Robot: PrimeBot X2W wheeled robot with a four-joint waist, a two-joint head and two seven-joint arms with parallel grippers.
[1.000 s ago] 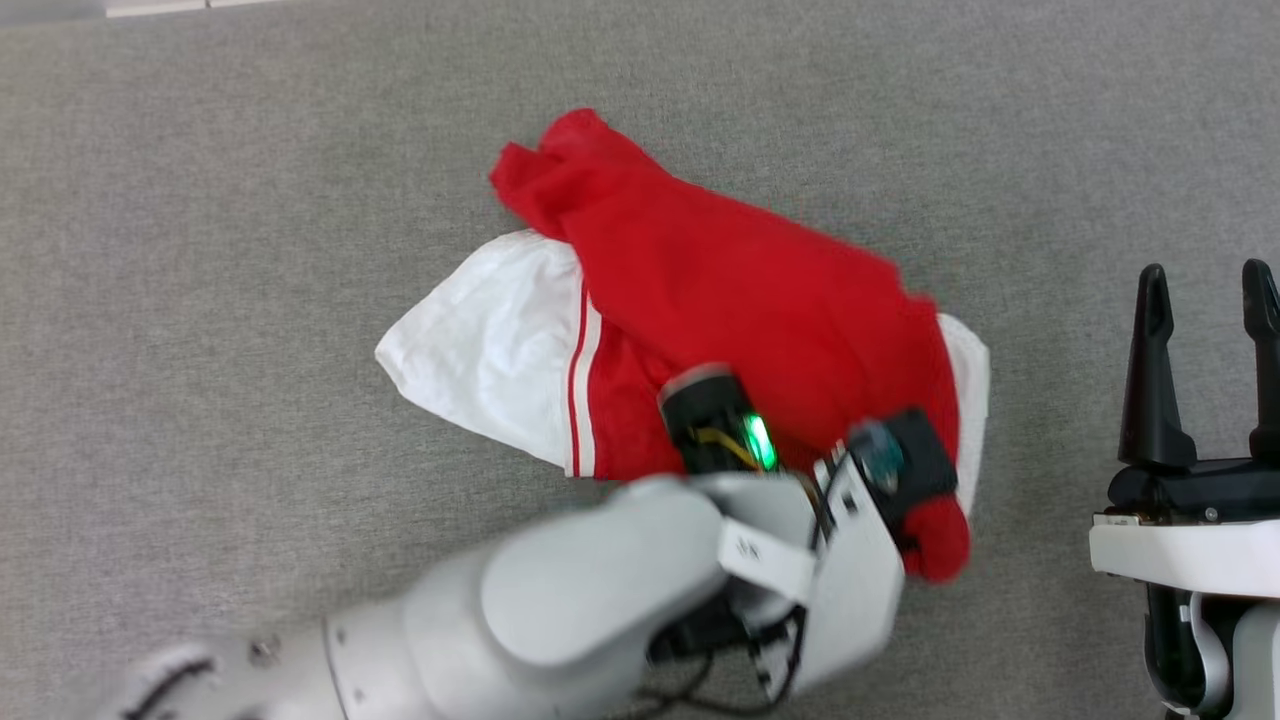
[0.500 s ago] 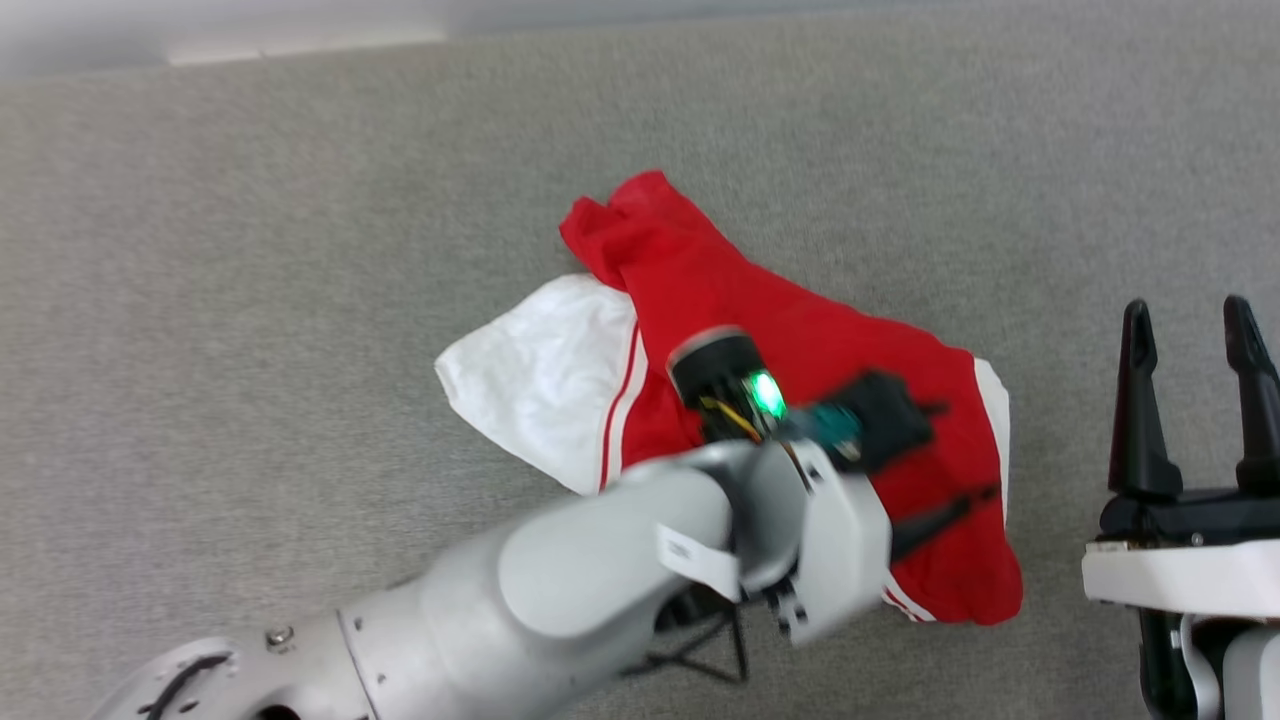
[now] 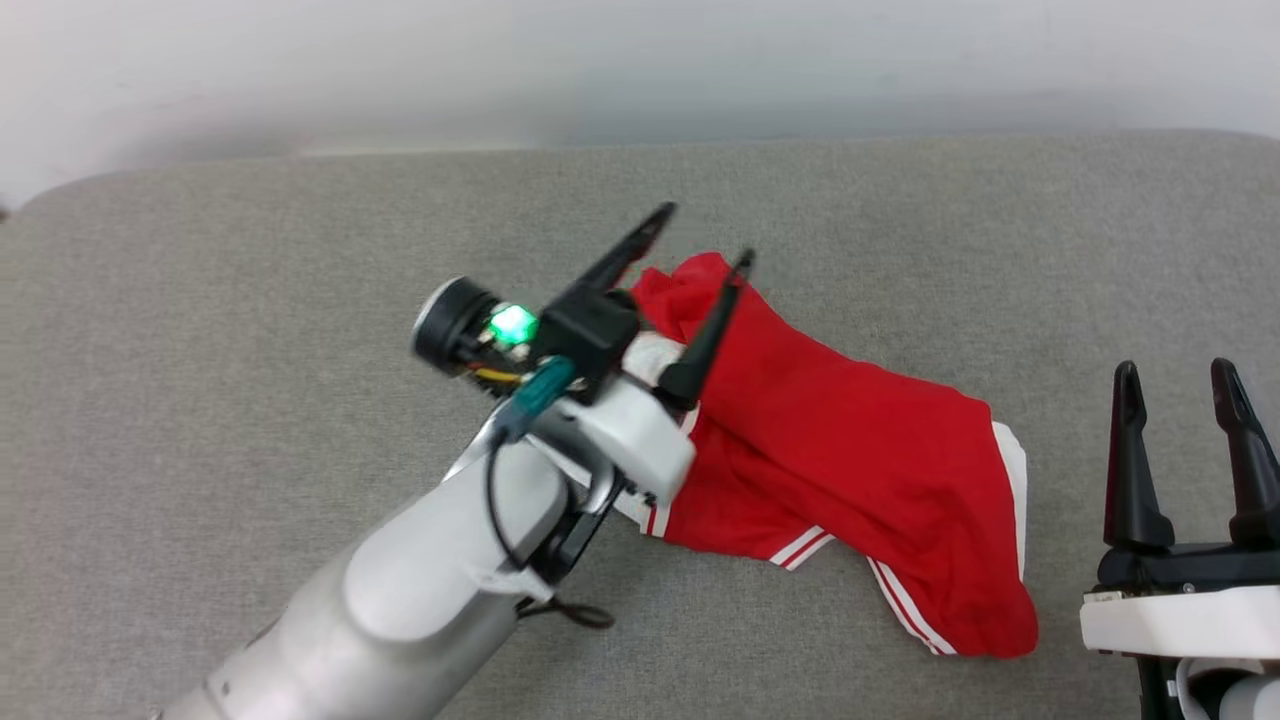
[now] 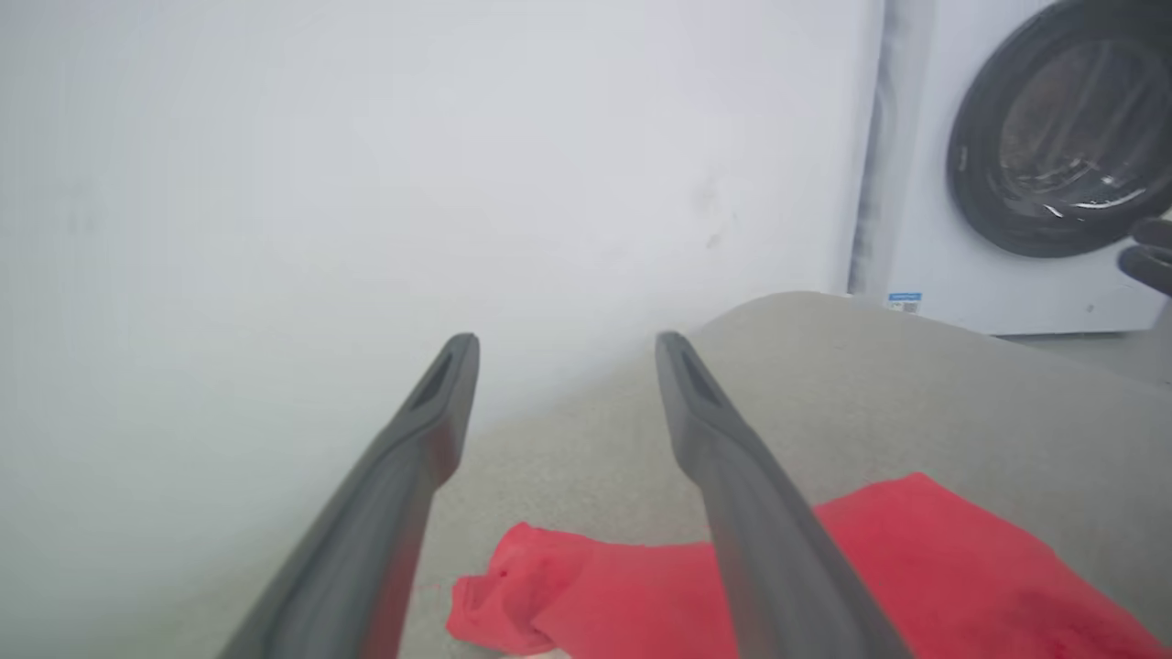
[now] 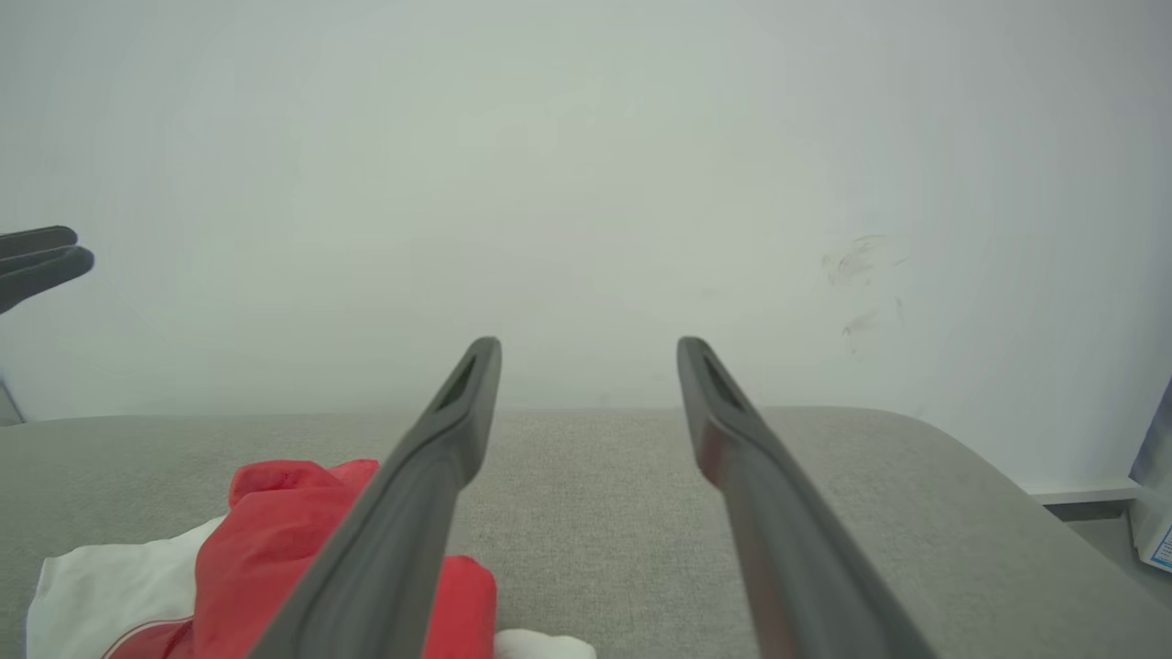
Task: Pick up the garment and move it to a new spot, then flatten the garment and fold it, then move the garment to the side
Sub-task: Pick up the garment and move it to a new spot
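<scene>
My left arm reaches in from the lower left, pale forearm slanting up, wrist bent so the left gripper [image 3: 705,233] points away from me toward the wall [image 3: 640,60]. Its fingers stand wide apart with nothing between them. A green light [image 3: 513,323] glows on the dark wrist housing behind them. The garment [image 3: 860,450] lies below these fingers, starting under the finger nearer my right arm and trailing off toward that arm. I cannot tell whether that finger brushes the cloth.

My right arm sits low, and the right gripper [image 3: 1175,367] points straight ahead, fingers wide and empty. The garment's closest edge lies near this gripper's inner finger, apart from it.

All four fingers are long, dark and matte, tapering to slim tips with a narrow slot near each end. The garment is soft and rumpled: bright red body, a white sleeve, and white-and-red striped trim along the edges. It rests on a grey surface [image 3: 250,300] of fine woven texture with rounded corners. In the left wrist view, a white washing machine [image 4: 1053,137] with a dark round door stands well beyond the fingertips.
</scene>
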